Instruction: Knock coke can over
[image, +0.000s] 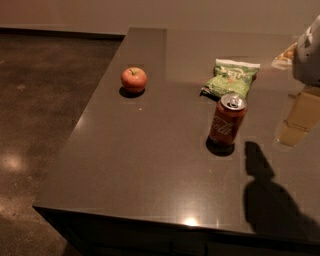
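Dark glossy counter (150, 170) bearing upright red cylindrical coke can (228, 120) (silver top).
White end effector (310, 50) at right edge; gripper open.

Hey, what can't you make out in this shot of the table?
Camera view:
Gripper: upper right, mostly cut off by the right edge.
Orange item: partly behind it, unidentifiable.
Bag: print too small to read.
Can: back side faces away.

Wall (75, 12): plain, pale, dark baseboard strip below.
Floor (40, 100): dark, speckled, polished; soft light glints at left.
Counter (140, 160): dark glossy top; lamp glint at near edge.
Gripper (309, 52): white, right edge, above counter.
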